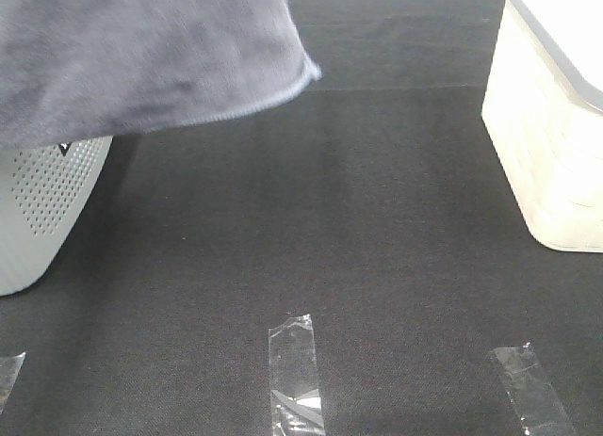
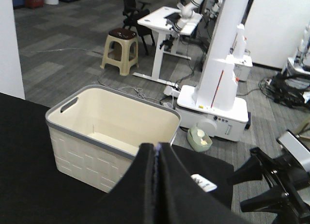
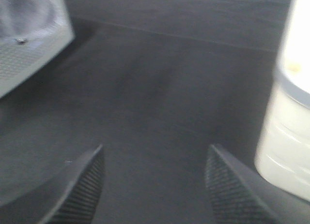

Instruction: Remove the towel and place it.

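We see the towel (image 1: pixel 141 50) only in part: the high view's top and left edges cut it off, and it hides the grey basket's (image 1: pixel 47 210) top. The cream bin (image 1: pixel 556 144) runs off the right edge. Between the left gripper's (image 2: pixel 156 147) pressed fingers only a bluish sliver shows, perhaps its hem.

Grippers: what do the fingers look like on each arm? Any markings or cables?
The right gripper has two dark grey fingers, broad and tapering to blunt tips, with fine ribbed texture on the inner faces. The left gripper has two plain matte black fingers with smooth faces. No markings or cables show on either; the right wrist view is blurry.
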